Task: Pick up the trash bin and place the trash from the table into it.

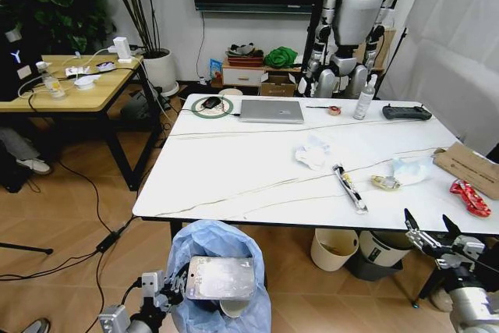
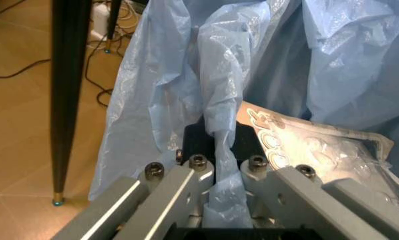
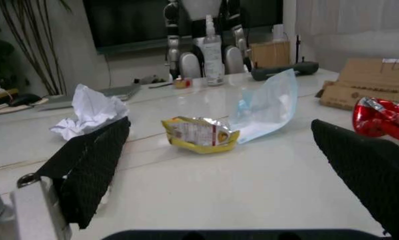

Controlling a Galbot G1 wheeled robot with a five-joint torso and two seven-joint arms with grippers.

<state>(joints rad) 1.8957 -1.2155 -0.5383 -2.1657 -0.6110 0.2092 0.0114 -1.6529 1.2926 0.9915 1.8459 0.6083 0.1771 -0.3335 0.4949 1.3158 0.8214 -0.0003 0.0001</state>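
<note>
Trash bin point(image 1: 221, 282): sitting low at 6 o'clock in the head view, just off the table's near edge; lined with crinkly translucent pale-blue bag point(image 2: 213, 100) bunching up over the rim; carrying a clear plastic pack point(image 1: 221, 277) lying flat across its mouth.
Left gripper point(image 2: 219, 172): clamping a twisted fold of the blue bag between its metal fingers point(image 2: 179, 182); showing at 7 o'clock in the head view, right beside the bin.
Right gripper point(image 1: 431, 232): hovering at 4 o'clock by the table's near right edge, its black textured fingers point(image 3: 86, 165) spreading wide apart, gripping nothing.
Table point(image 1: 234, 169): white marble-look top with thin dark veins, standing on slim black legs.
Trash on table: crumpled white tissue point(image 1: 313, 153) lying near centre; long printed wrapper point(image 1: 350, 187) stretching toward 5 o'clock of it; yellow foil wrapper point(image 3: 199, 134) touching a pale-blue mask-like sheet point(image 3: 266, 107); shiny red wrapper point(image 1: 469, 197) lying at 3 o'clock by a brown cardboard piece point(image 1: 470, 168).
Far edge, 12 o'clock: silver laptop point(image 1: 271, 110), spray bottle point(image 1: 364, 98), black controller point(image 1: 406, 112) resting there.
Under table: cream round bin point(image 1: 334, 249) and grey-and-white bin point(image 1: 380, 251) standing side by side.
</note>
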